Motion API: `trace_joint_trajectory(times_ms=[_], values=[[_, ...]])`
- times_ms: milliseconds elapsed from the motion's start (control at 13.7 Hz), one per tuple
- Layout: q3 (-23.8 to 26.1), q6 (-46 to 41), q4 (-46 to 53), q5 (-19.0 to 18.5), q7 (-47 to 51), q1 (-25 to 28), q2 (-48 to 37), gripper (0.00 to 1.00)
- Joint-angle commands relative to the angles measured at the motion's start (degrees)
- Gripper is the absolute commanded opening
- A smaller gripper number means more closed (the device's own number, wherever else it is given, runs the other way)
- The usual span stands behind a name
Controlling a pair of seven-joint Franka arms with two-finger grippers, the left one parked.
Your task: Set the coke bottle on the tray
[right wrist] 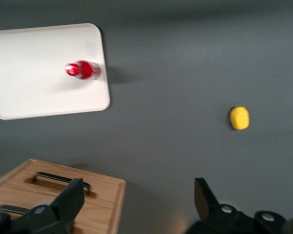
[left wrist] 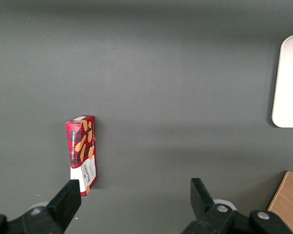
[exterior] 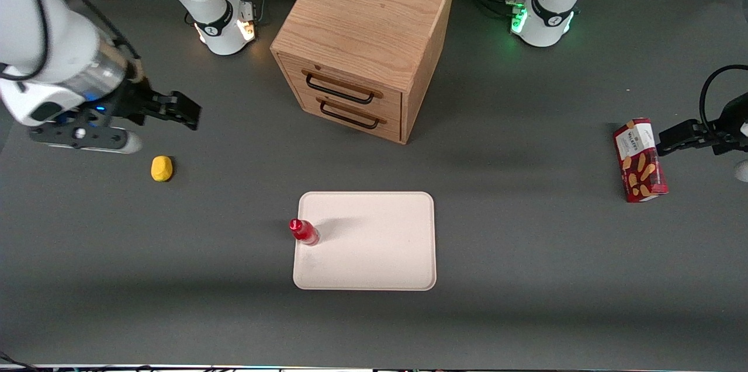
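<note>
On the tray, near its edge: the coke bottle (exterior: 304, 231) stood upright, red cap on top, resting inside the rim at the edge that faced the working arm's end of the table.
Coke bottle in the right wrist view: the coke bottle (right wrist: 82, 70) sat fully on the pale surface, just inside one short edge, touching nothing but the tray.
Tray: the tray (exterior: 380, 255) lay flat on the grey table (exterior: 526, 273), nearer to the front camera than the wooden drawer cabinet (exterior: 365, 39); apart from the bottle its cream surface carried nothing.
Gripper: the gripper (exterior: 181, 109) hung above the table toward the working arm's end, well apart from the bottle and the tray.
Gripper state: the right wrist view showed its two black fingers (right wrist: 68, 200) spread wide with nothing between them.
Yellow object: a small rounded yellow object (exterior: 162, 168) lay on the table near the gripper, slightly nearer to the front camera than it, and well apart from the tray.
Cabinet: its two drawers, each with a dark handle, faced the front camera at an angle.
Snack box: a red snack box (exterior: 640, 160) with biscuit pictures lay toward the parked arm's end of the table, well apart from the tray.
</note>
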Motion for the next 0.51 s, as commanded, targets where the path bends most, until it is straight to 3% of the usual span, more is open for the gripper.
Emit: trace_joint_trajectory(times_ms=[0,293,439], values=[[0.26,1.81,-9.12,0.12,-10.62,-5.86,-7.03,1.00],[0.08,7.77,-15.88,1.26,-24.34,-13.25,-11.08,1.00],[-2.10,11.99,-21.24,2.23,-27.35,-13.70,-13.45,1.00]])
